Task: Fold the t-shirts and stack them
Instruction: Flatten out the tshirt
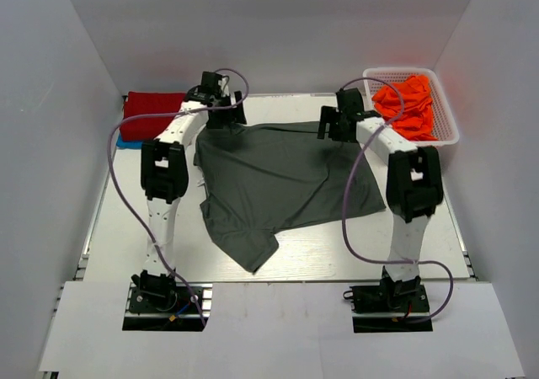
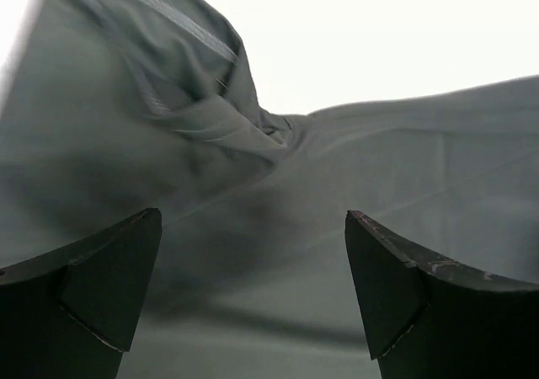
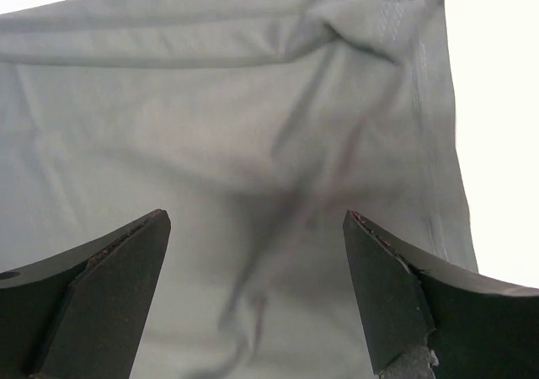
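Left gripper [image 2: 253,227] and right gripper [image 3: 257,227] are both gaping wide, holding nothing, each poised low over one far corner of the charcoal t-shirt [image 1: 278,177]. That shirt is lying spread and creased on the table [image 1: 337,244]. Red t-shirt [image 1: 152,114] is sitting folded off its far-left corner, and orange t-shirts [image 1: 408,105] are waiting in the basket [image 1: 450,118] off its far-right. Fold looks to be just starting. Next move calls for both dropping and pinching that far edge together.

No readable text anywhere (labels neither).
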Robot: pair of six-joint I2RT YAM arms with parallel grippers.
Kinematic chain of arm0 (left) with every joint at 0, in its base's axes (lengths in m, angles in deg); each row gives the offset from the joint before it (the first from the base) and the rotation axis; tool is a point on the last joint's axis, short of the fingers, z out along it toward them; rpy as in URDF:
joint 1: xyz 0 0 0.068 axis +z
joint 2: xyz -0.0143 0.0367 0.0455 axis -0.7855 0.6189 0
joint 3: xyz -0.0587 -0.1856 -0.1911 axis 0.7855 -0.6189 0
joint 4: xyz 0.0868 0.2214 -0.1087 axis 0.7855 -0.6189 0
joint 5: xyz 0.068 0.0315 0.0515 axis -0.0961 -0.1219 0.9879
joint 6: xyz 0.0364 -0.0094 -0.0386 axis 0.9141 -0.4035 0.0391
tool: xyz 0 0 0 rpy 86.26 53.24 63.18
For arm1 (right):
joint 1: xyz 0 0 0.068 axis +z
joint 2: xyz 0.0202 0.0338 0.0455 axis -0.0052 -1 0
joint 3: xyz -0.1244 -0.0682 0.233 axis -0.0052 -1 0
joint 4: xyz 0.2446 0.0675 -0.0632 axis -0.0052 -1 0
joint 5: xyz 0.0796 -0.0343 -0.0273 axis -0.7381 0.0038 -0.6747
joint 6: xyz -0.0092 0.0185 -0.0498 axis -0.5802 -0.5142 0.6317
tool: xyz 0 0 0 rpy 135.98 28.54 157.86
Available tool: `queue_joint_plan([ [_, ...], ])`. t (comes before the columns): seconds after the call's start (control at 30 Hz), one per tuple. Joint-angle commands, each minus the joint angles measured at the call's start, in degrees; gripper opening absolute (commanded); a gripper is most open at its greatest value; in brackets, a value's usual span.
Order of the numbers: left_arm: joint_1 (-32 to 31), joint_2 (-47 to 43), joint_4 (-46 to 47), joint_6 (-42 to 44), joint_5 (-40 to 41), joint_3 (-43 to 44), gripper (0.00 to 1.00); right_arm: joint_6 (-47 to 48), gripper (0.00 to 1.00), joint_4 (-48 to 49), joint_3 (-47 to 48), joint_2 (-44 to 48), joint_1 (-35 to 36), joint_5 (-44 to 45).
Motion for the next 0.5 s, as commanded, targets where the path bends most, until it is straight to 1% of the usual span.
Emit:
queue_joint_plan([
  [0.0, -0.54, 1.80, 1.49, -0.73, -2.07, 0.81, 1.00, 1.42, 0.90, -1.07, 6.74, -7.08, -0.43, 0.38],
  [0.1, -0.54, 4.26, 4.30, -1.35, -1.46, 1.33, 1.00, 1.33, 0.90, -0.80, 11.50, -9.65, -0.61, 1.61],
  [0.13, -0.54, 4.26, 5.10, -1.97, -0.67, 1.34, 1.00, 1.15, 0.90, -0.97, 13.77, -12.36, -0.61, 0.57],
  [0.2, -0.54, 6.28, 6.86, -2.49, 0.03, 2.21, 1.00, 0.28, 0.90, -0.98, 16.42, -14.57, -0.87, 2.57],
  [0.33, -0.54, 7.51, 8.80, -3.11, 0.04, 2.83, 1.00, -0.87, 0.90, 3.14, 21.42, -19.32, -1.14, 4.33],
  [0.4, -0.54, 7.51, 9.41, -3.11, 0.56, 2.83, 1.00, -0.52, 0.90, 5.69, 22.57, -21.52, -1.57, 3.81],
  [0.43, -0.54, 7.51, 9.93, -3.11, 0.56, 2.83, 1.00, -0.69, 0.90, 6.57, 26.32, -22.75, -1.66, 3.90],
  [0.47, -0.54, 7.51, 9.94, -2.59, 1.17, 2.83, 1.00, -0.78, 0.90, 6.32, 27.93, -25.89, -1.84, 4.16],
])
